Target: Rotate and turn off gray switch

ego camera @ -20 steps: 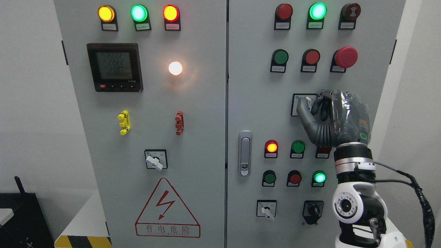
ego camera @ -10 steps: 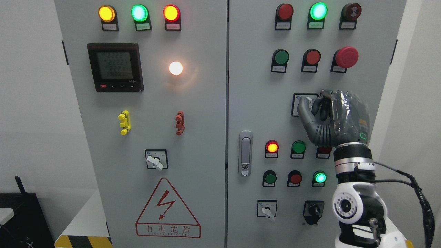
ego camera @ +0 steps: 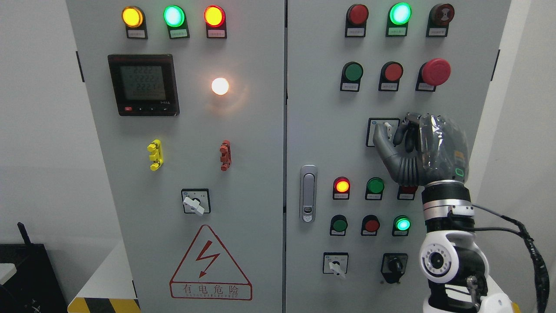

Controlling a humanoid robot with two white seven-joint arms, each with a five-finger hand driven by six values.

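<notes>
the right arm (ego camera: 451,261) rises from the lower right, its white joint housing nearest the camera, and above it the right hand (ego camera: 423,150) is pressed up to the right-hand cabinet door (ego camera: 321,130). the fingers (ego camera: 410,130) are curled narrow around the knob of the gray switch (ego camera: 388,129), thumb reaching in from the left side, the others from the right; only a pale sliver of the knob and the left part of its square plate show between them. that switch sits in the middle band of the right door, below the row with the red mushroom button (ego camera: 436,71) and above the lit red lamp (ego camera: 342,186).

over the last second almost nothing has changed: the hand has kept the same hold, with at most a small shift of the wrist, and the sliver of knob looks about as it did. my reading is that the grip is set but the turn has barely begun, if at all, so the switch is likely not yet off. the knob's angle is mostly hidden, so i can't confirm that.

farther left, the other door (ego camera: 143,130) carries a similar switch (ego camera: 193,203), untouched. the left hand is not in view.
</notes>
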